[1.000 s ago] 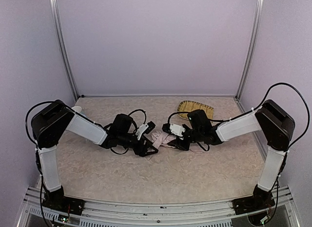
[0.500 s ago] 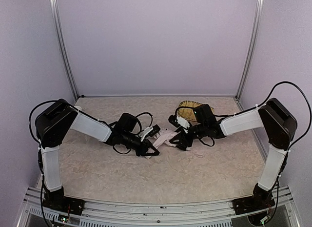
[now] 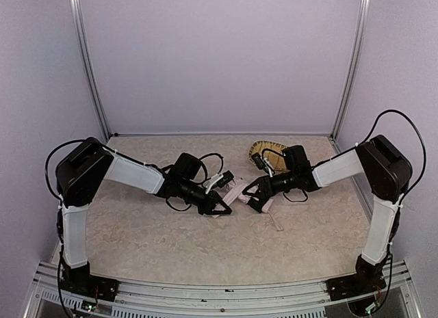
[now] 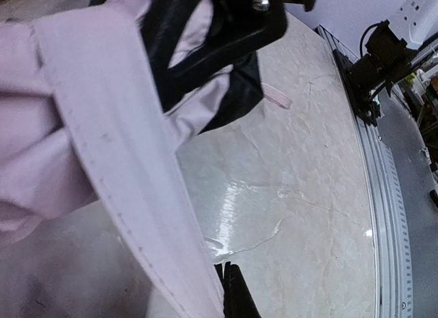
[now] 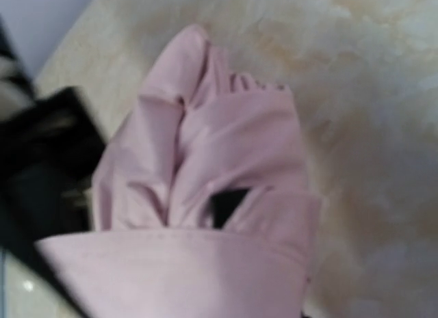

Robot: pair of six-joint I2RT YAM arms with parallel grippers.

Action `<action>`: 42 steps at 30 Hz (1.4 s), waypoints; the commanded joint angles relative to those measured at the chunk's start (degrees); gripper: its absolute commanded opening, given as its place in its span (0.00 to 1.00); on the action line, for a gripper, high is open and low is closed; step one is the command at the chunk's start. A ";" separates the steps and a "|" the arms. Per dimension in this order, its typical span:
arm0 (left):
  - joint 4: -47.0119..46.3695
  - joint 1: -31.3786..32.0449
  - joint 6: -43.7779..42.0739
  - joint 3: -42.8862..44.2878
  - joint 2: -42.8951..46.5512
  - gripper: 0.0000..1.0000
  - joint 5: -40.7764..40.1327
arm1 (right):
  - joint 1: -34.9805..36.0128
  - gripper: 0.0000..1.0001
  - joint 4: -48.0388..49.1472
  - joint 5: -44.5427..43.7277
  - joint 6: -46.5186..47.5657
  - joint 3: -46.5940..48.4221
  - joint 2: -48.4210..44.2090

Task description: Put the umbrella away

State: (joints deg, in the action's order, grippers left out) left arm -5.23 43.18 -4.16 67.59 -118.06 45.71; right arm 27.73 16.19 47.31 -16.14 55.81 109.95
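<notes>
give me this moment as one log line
task: put away umbrella | left gripper: shut on umbrella | right gripper: shut on umbrella | woven tray: behind right gripper

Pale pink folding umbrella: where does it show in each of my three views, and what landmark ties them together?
Top external: pale pink folding umbrella, crumpled, mid-table.
Left wrist: the umbrella fills the upper left, canopy and strap close up.
Right wrist: its folded canopy fills the centre.
Shared landmark: the mottled beige tabletop, under it in all three.

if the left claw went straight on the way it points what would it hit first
Probably the bare tabletop right ahead; the umbrella's pink canopy and the right claw clamping it are off to the side, depth unclear.
</notes>
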 commanded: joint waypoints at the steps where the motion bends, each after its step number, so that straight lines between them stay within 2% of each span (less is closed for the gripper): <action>1: 4.67 -2.69 4.35 4.05 -10.60 0.00 7.62 | -3.25 0.00 3.20 -1.25 -5.06 4.58 0.27; 3: 7.12 -2.16 4.78 8.29 -13.61 0.00 8.00 | -3.37 0.00 1.30 -2.11 -6.37 4.86 1.93; 7: 6.17 -1.13 4.99 10.01 -14.37 0.00 5.93 | -3.38 0.00 3.55 -1.98 -12.16 2.90 4.87; 11: 14.85 -2.30 3.49 14.65 -19.75 0.00 -0.05 | -3.35 0.00 2.66 -4.16 -12.15 3.31 6.21; 12: 16.53 -2.57 3.31 15.72 -21.00 0.03 0.10 | -3.38 0.00 2.82 -3.83 -11.59 3.41 6.30; 13: 17.17 -2.73 3.17 15.54 -21.59 0.10 0.88 | -3.38 0.00 2.82 -3.52 -10.77 3.49 6.24; 15: 16.12 -2.54 2.40 12.77 -20.20 0.28 1.59 | -3.30 0.00 2.63 -3.40 -6.99 3.22 5.17; 17: 13.45 -2.09 -0.03 8.01 -15.66 0.37 1.01 | -3.29 0.00 3.12 -3.21 -4.07 2.35 3.07; 23: 5.32 -1.53 -12.02 -6.71 0.51 0.47 -3.52 | -2.98 0.00 1.08 -3.50 7.93 1.26 -3.65; 29: 1.46 -5.79 -12.36 -9.04 6.90 0.51 -4.30 | -2.41 0.00 -1.78 -1.75 18.22 1.08 -11.07; 33: -8.87 -6.09 -10.43 -10.62 13.38 0.51 -8.62 | -1.83 0.00 -5.48 2.49 23.28 2.66 -15.04; 35: -12.89 -5.05 -13.29 -12.28 18.69 0.51 -11.62 | -1.56 0.00 -10.23 2.96 25.85 4.74 -16.51; 37: -15.62 -3.18 -19.79 -14.16 24.98 0.53 -16.83 | -1.34 0.00 -15.26 2.11 27.88 7.17 -17.29; 38: -17.09 -1.80 -24.47 -15.68 27.73 0.59 -20.52 | -1.10 0.00 -17.45 1.15 28.86 8.11 -17.62; 41: -25.60 2.13 -38.14 -22.13 33.78 0.85 -30.43 | -0.23 0.00 -21.76 -0.30 31.81 9.26 -18.75; 42: -27.36 2.85 -40.58 -22.96 34.62 0.89 -31.96 | 0.11 0.00 -22.62 0.06 32.50 9.28 -19.19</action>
State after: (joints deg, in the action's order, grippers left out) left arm -20.51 42.28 -27.57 50.28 -88.23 26.28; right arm 26.39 0.49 46.72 10.35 62.61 94.35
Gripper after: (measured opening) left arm 0.812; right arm 0.363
